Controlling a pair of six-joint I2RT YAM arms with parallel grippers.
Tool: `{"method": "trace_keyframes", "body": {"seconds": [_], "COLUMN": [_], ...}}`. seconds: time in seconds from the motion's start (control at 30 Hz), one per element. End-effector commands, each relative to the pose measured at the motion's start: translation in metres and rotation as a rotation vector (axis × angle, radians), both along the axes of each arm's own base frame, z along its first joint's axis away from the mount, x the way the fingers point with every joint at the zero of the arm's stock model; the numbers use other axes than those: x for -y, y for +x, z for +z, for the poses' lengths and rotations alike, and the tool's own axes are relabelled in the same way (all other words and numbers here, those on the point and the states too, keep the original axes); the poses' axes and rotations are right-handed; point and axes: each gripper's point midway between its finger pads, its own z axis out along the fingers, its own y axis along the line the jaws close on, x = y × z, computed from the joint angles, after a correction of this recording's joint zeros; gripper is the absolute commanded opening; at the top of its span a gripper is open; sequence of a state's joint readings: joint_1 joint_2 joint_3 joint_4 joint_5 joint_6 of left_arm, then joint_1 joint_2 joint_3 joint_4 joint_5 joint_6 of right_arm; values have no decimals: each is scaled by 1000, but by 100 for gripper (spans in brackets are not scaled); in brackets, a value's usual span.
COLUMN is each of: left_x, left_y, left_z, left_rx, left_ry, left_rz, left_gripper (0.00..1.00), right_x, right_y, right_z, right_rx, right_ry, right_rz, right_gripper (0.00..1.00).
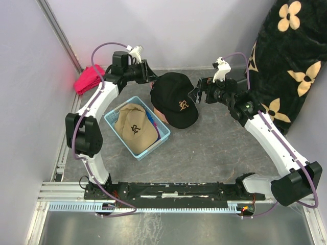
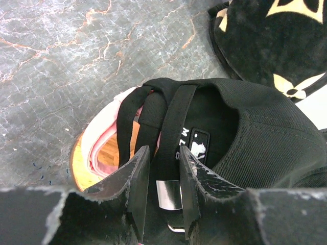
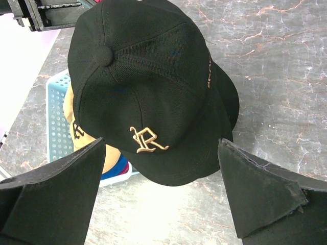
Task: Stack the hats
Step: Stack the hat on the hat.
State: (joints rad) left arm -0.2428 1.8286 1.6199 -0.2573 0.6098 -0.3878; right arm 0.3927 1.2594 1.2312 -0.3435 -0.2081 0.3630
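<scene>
A black cap (image 1: 174, 97) with a gold R logo sits on top of a light pink cap (image 2: 99, 130), over a wooden stand (image 2: 110, 155). My left gripper (image 1: 149, 75) is at the cap's back. In the left wrist view, the left gripper (image 2: 163, 153) is closing on the cap's black rear strap (image 2: 171, 127), just above the metal buckle. My right gripper (image 1: 196, 94) is open and empty in front of the brim (image 3: 173, 168), with one finger on each side. A tan cap (image 1: 134, 127) lies in a blue basket on top of blue and magenta caps (image 3: 115, 167).
The blue basket (image 1: 113, 118) stands left of the stand. A red-pink cloth bundle (image 1: 89, 77) lies at the back left by the wall. A black blanket with cream flowers (image 1: 291, 56) hangs at the right. Walls close in on the back and left.
</scene>
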Motion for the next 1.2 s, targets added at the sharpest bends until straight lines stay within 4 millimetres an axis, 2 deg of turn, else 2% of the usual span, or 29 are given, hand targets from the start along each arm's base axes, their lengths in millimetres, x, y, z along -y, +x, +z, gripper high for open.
{"method": "trace_keyframes", "body": {"seconds": [0.0, 0.17, 0.27, 0.43, 0.67, 0.93, 1.17], "left_x": [7, 14, 17, 19, 18, 15, 10], "left_y": [3, 4, 5, 7, 11, 10, 4], "left_z": [6, -1, -10, -25, -36, -44, -51], "left_rx": [60, 55, 46, 27, 10, -2, -14], "left_ry": [50, 99, 146, 194, 222, 247, 258], "left_rz": [-38, -36, -28, -10, 6, 32, 57], "left_gripper": [36, 33, 29, 18, 3, 3, 3], "right_x": [-2, 4, 9, 12, 10, 11, 8], "right_y": [3, 0, -4, -10, -18, -34, -46], "right_z": [11, 2, -12, -38, -47, -64, -92], "right_rx": [47, 34, 10, -28, -42, -81, -139], "right_ry": [16, 5, 27, 65, 125, 260, 398], "right_rz": [-2, -32, -75, -113, -117, -169, -202], "right_gripper": [98, 98, 98, 98, 98, 98, 97]}}
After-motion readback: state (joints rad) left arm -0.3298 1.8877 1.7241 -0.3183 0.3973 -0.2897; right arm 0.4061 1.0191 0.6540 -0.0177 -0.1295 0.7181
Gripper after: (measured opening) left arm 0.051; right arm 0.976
